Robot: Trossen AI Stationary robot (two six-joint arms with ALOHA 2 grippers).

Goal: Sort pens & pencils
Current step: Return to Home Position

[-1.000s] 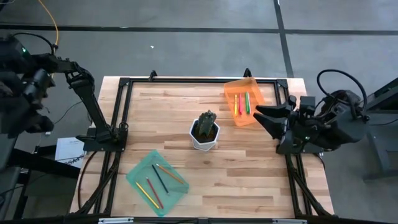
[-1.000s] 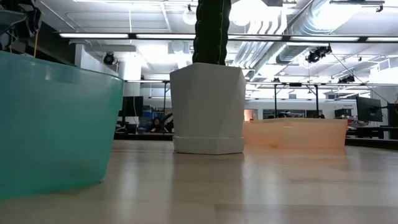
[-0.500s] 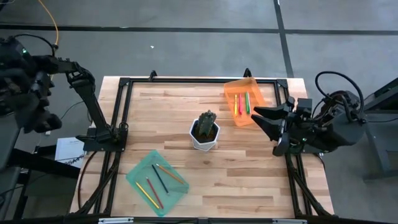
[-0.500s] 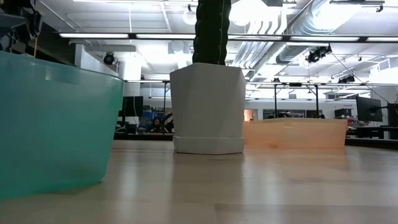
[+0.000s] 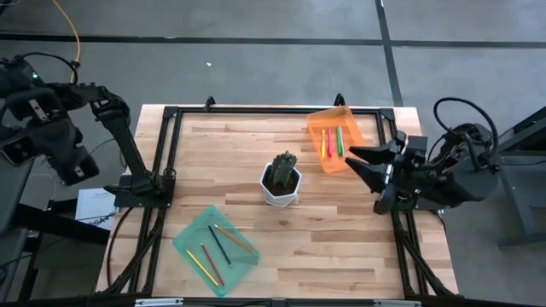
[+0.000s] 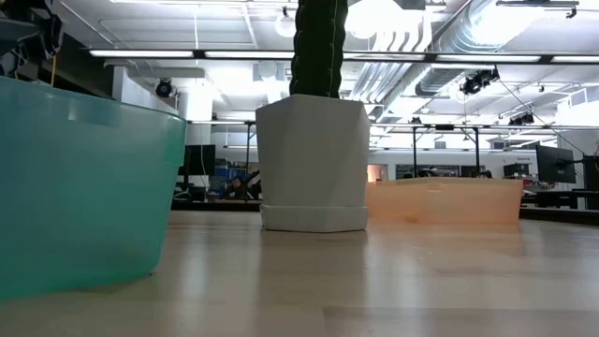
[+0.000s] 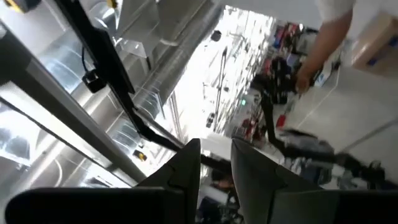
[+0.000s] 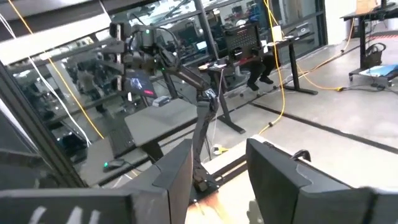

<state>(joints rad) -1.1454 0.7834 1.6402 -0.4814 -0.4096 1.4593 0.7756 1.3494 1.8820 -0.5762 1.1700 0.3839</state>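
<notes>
I see right gripper (image 5: pixel 352 157) at the table's (image 5: pixel 341 230) right edge, fingers apart, pointing inward; left gripper (image 7: pixel 216 144) off the left edge, aimed ceilingward, fingers narrowly apart.

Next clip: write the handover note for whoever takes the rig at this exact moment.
Left gripper: open, empty, off the table's left side, pointing up at the ceiling.
Right gripper: open, empty, at the table's right edge beside the orange bin.
Pens: all three in the orange bin.
Pencils: four in the green bin, on the left arm's side.
Done: every pen and pencil in view is binned.
Left: probably only parking the arms.
</notes>
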